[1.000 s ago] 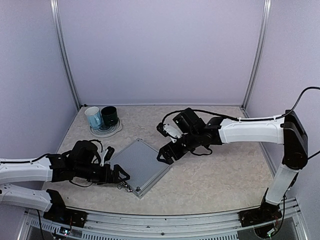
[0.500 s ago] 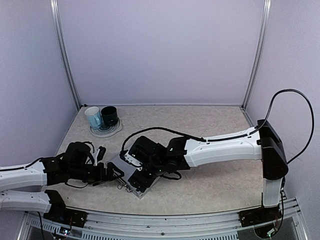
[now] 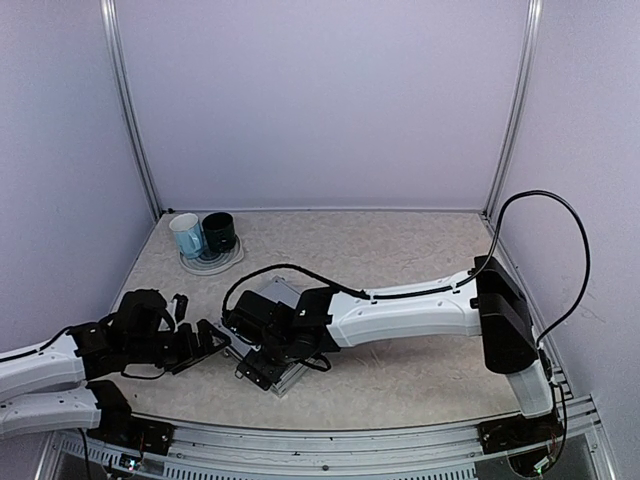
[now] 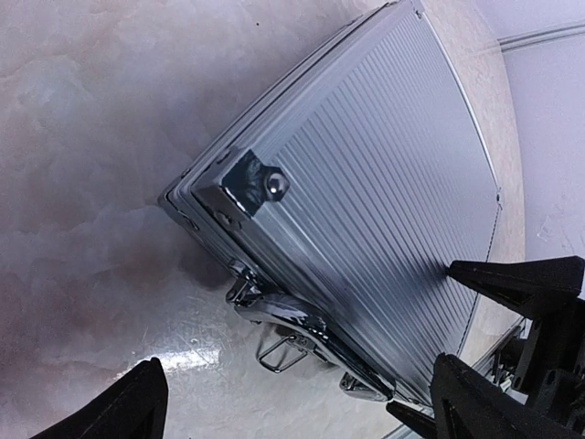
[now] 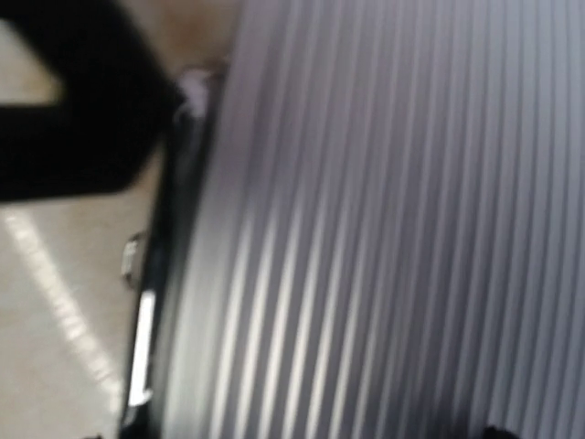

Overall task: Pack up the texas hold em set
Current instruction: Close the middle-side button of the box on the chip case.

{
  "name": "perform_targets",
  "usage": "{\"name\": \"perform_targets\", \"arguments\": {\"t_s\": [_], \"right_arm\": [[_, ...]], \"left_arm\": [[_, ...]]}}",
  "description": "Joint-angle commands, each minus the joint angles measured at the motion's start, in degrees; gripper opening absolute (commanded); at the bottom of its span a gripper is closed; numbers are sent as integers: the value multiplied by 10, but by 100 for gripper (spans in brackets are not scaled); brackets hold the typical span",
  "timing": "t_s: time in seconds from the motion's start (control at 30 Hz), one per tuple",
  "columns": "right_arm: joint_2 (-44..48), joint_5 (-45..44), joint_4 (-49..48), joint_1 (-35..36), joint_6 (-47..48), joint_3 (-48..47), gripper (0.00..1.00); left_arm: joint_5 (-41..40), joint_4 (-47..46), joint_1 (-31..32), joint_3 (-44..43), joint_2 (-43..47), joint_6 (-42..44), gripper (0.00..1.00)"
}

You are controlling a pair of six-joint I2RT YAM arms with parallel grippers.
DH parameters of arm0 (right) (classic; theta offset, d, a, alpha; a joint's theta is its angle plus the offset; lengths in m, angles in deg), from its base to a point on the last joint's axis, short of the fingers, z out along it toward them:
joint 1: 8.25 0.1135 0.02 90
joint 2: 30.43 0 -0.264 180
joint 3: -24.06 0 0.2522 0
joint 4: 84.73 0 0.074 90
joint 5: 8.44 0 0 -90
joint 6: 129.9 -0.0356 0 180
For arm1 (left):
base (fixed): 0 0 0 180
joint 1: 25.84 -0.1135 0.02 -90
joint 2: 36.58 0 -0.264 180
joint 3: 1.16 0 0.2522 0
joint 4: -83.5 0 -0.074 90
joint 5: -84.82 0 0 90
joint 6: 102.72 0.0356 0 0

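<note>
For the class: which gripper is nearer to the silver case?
Right. The right gripper is over the case lid, near its latch edge. The left gripper sits off the case's corner, apart from it.

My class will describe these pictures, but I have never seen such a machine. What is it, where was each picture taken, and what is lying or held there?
Two robot arms are bolted at a table's near edge. One picture looks down from above and behind them; the other two come from a camera on each wrist. On the table lie a closed ribbed silver case and, far left, a light-blue mug and a dark-green mug on a plate. The left tool is open near the case's latches; the right tool is open over its lid. Nothing is held.
</note>
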Motion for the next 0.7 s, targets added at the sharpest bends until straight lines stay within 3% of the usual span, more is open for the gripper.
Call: {"name": "perform_targets", "arguments": {"t_s": [0.0, 0.33, 0.67], "right_arm": [[-25, -48, 44, 7, -14, -29, 89], [-41, -75, 66, 4, -31, -35, 83], [-14, -60, 54, -22, -64, 19, 79]], "left_arm": [[-21, 3, -6, 7, 16, -16, 99], [14, -38, -4, 33, 1, -12, 96], [46, -102, -3, 59, -25, -1, 95]]}}
